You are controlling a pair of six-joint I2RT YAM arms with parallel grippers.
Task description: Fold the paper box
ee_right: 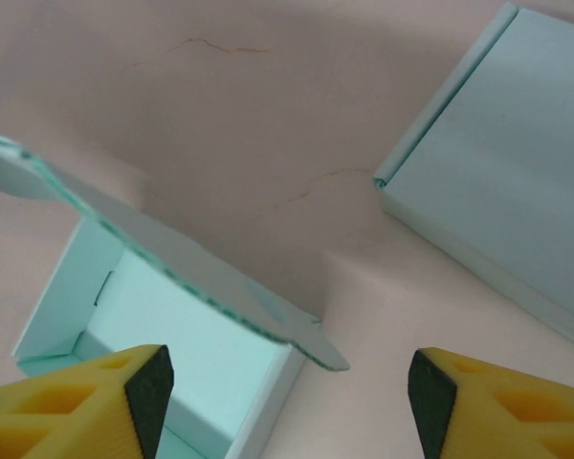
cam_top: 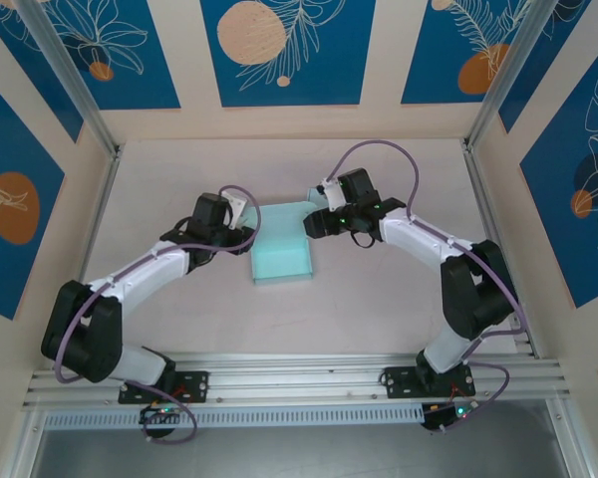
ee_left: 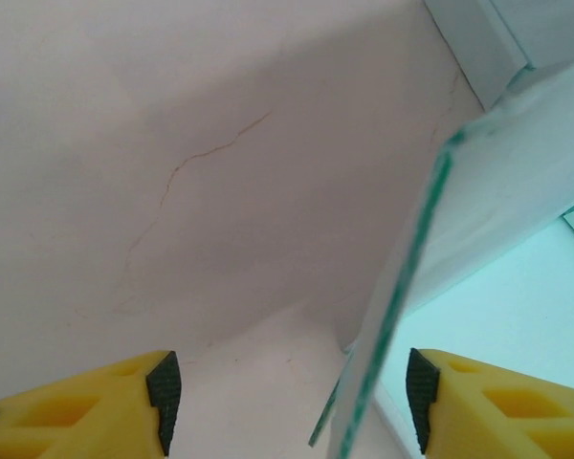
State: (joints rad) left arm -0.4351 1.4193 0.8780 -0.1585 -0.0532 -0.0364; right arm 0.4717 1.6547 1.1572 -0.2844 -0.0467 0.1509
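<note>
1. The left gripper stood open, a raised flap of the paper box between its jaws.
2. The right gripper stood open too, the box just below-left of it.

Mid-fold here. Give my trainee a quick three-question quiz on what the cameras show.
1. True or false: the left gripper is clamped shut on the flap.
2. In the top view, where is the paper box? A) between the two grippers; B) beside the left arm's base; C) on the metal rail.
3. Fill in: the right gripper has fingers coloured ___.

Key: 1. False: the jaws stand apart, with the flap's edge between them. 2. A. 3. Yellow.
</note>
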